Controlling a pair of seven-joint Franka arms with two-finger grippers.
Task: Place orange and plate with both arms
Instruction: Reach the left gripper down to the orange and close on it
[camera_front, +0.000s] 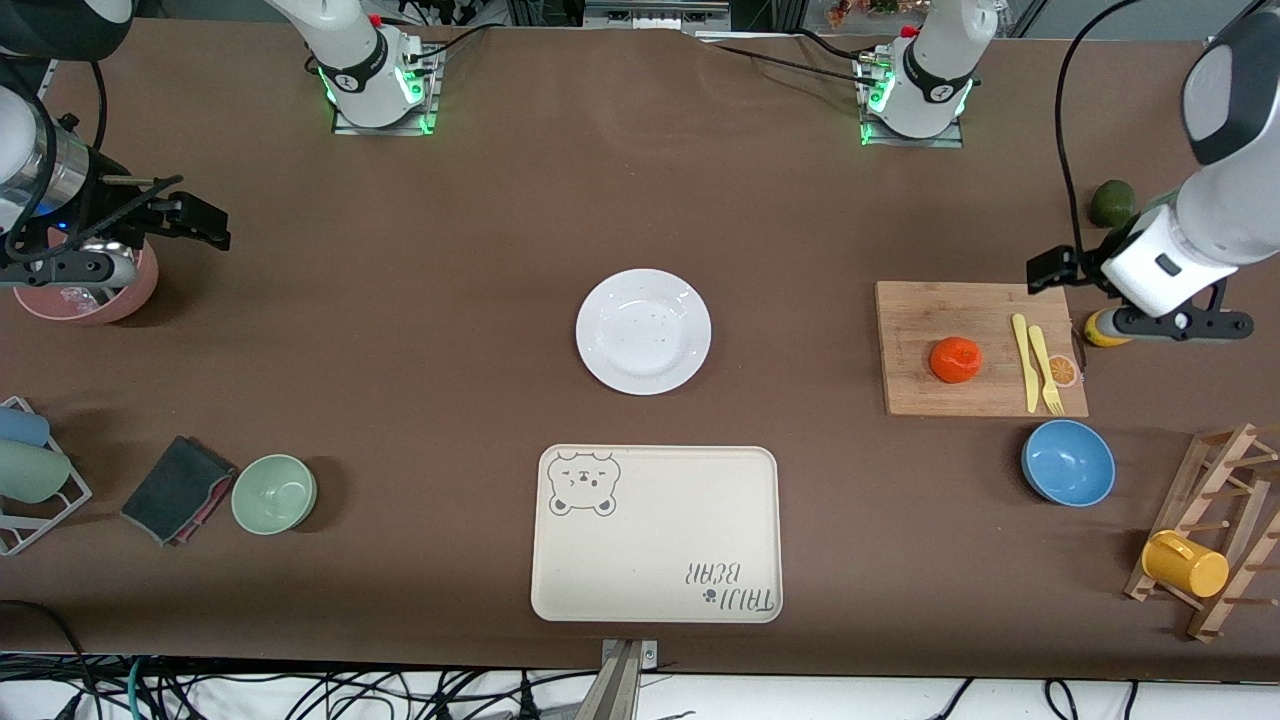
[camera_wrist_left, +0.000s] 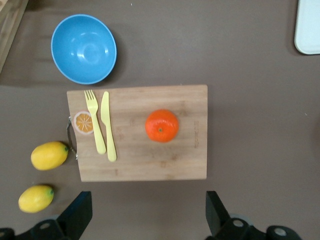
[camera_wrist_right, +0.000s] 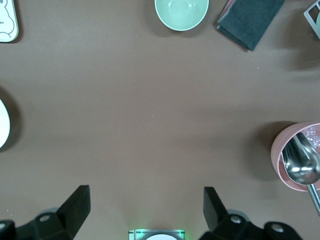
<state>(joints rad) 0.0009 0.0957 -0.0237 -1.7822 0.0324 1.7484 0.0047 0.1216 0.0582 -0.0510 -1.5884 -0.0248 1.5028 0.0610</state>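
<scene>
The orange (camera_front: 955, 360) (camera_wrist_left: 161, 125) rests on a wooden cutting board (camera_front: 980, 395) (camera_wrist_left: 142, 165) toward the left arm's end of the table. The white plate (camera_front: 643, 331) lies bare at the table's middle; its rim also shows in the right wrist view (camera_wrist_right: 2, 125). My left gripper (camera_front: 1050, 270) (camera_wrist_left: 149, 215) hangs open and holds nothing, over the table just off the board's edge, apart from the orange. My right gripper (camera_front: 195, 220) (camera_wrist_right: 146, 212) hangs open and holds nothing, over bare table beside a pink bowl (camera_front: 110, 300), well away from the plate.
A cream bear-print tray (camera_front: 655, 533) lies nearer the front camera than the plate. A yellow fork and knife (camera_front: 1035, 360) share the board. Around it are a blue bowl (camera_front: 1068, 462), two lemons (camera_wrist_left: 49, 155), an avocado (camera_front: 1111, 203) and a mug rack (camera_front: 1215, 530). A green bowl (camera_front: 274, 493) and dark cloth (camera_front: 175, 490) sit toward the right arm's end.
</scene>
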